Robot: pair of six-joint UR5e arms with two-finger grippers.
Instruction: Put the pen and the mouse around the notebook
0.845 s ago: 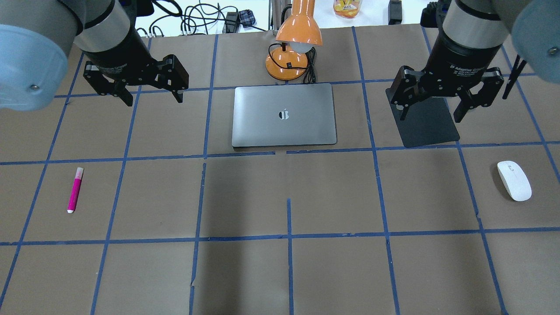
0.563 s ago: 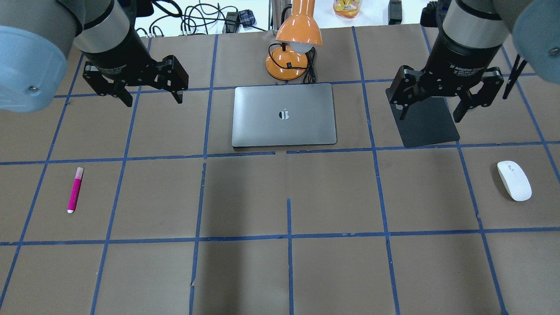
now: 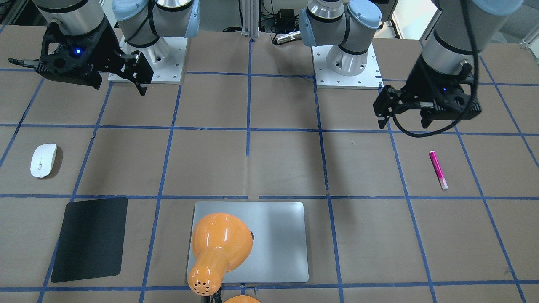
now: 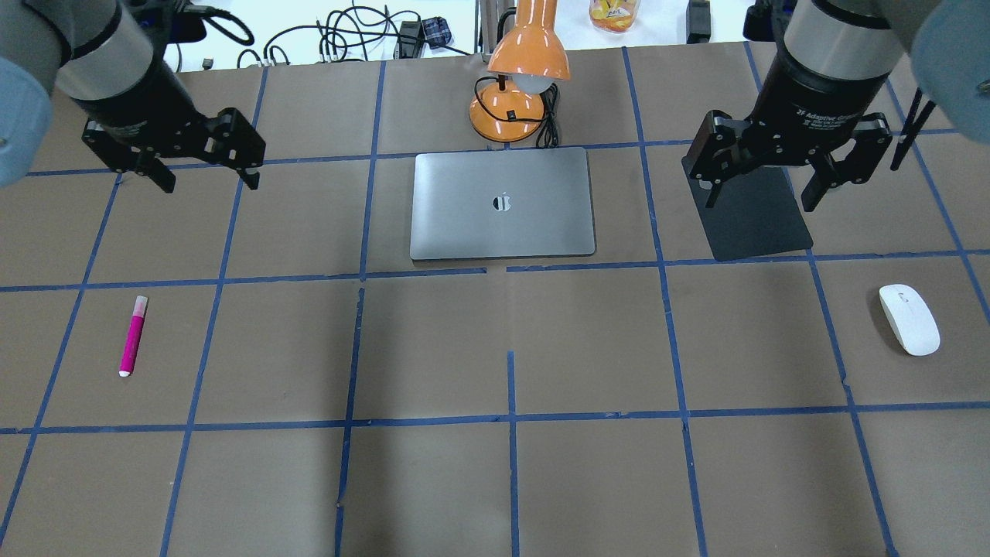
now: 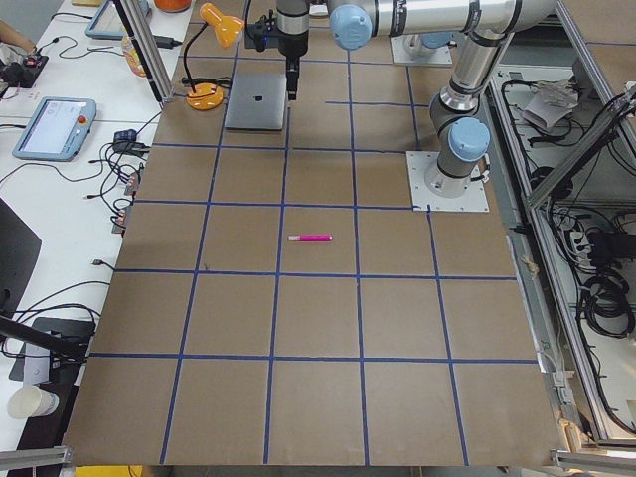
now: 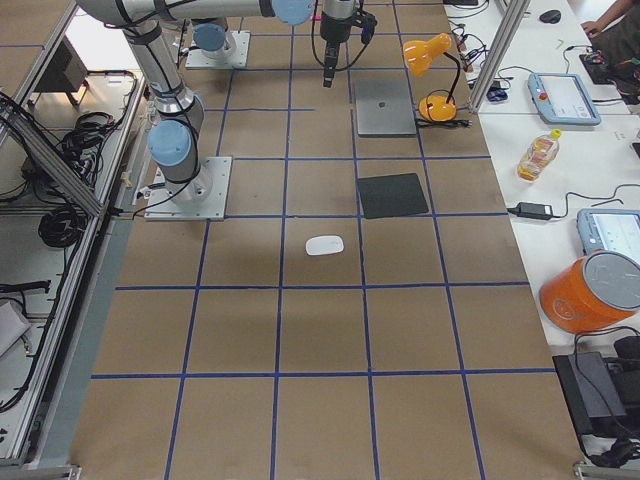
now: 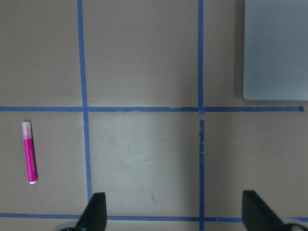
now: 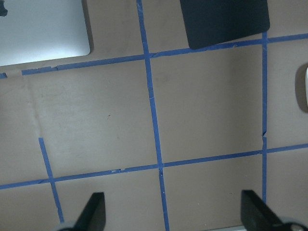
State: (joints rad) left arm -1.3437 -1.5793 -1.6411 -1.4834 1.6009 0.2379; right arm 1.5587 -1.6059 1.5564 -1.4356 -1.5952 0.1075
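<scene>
Okay, pre-grasp: your left gripper (image 4: 210, 184) and right gripper (image 4: 760, 203) hang spread, empty. Pen (image 4: 133, 336) lies well left of notebook (image 4: 503, 203), mouse (image 4: 909, 319) well right. Next, lower left onto pen.

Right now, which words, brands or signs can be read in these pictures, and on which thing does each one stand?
"2F Adaptive Gripper": on the body of the right gripper; last letters faint, smaller lines below unreadable.
Dark apple-shaped logo, no words: on the notebook.
Faint print on the pen: too small to read.
Lettering on the left gripper: blurred.
</scene>
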